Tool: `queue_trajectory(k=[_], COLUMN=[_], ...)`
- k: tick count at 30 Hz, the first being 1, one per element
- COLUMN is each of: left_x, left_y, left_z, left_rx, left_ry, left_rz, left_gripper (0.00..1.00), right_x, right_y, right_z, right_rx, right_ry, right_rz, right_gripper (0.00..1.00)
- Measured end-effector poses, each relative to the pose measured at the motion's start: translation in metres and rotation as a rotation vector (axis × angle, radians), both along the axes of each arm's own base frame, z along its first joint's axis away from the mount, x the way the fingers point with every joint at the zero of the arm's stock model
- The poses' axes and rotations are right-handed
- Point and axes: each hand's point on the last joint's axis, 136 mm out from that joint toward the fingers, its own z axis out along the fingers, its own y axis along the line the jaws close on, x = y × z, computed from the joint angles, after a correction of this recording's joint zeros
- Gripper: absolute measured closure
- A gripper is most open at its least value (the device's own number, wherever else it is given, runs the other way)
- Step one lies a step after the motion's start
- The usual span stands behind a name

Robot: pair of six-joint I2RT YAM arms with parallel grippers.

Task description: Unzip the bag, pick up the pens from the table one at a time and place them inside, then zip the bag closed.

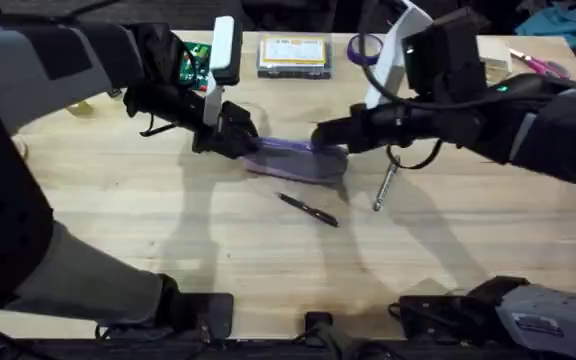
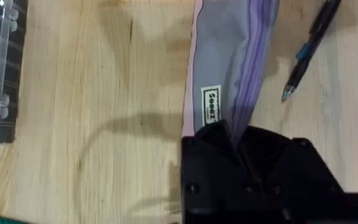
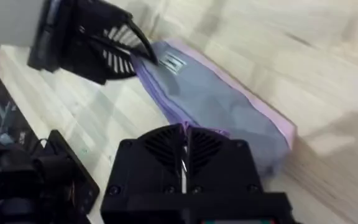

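Overhead view: your left gripper and right gripper pinch opposite ends of the bag at mid-table, both pens beside it; unzipping underway, next draw the zipper along.

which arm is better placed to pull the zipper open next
Probably right. The left gripper is clamped on one end of the lilac-and-grey fabric pouch, anchoring it, while the right gripper sits at the zipper line on the other end.
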Motion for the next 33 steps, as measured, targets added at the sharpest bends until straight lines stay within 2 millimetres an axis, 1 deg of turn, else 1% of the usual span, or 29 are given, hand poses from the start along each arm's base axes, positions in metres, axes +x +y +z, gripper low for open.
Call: queue_trajectory(k=[7, 15, 22, 26, 30, 33], left_x=[0.000, 0.000, 0.000, 0.000, 0.000, 0.000], left_y=[0.000, 0.000, 0.002, 0.003, 0.003, 0.003], left_z=[0.000, 0.000, -0.001, -0.002, -0.002, -0.002], left_rx=[0.000, 0.001, 0.006, 0.017, 0.016, 0.013], left_ry=[-0.001, 0.000, 0.002, 0.004, 0.004, 0.002], left_rz=[0.000, 0.001, 0.005, 0.006, 0.006, 0.005], left_gripper=[0.958, 0.958, 0.959, 0.959, 0.959, 0.959], right_x=[0.005, 0.002, 0.001, -0.001, -0.002, -0.003], right_y=[0.022, 0.042, 0.072, 0.083, 0.098, 0.112], right_z=[0.009, 0.013, 0.009, 0.002, -0.003, -0.001], right_rx=[0.007, -0.018, -0.008, -0.011, 0.006, 0.026], right_ry=[-0.065, -0.127, -0.178, -0.176, -0.168, -0.165], right_rz=[-0.029, -0.047, -0.037, -0.038, -0.023, -0.002], right_gripper=[0.969, 0.969, 0.969, 0.969, 0.970, 0.972])
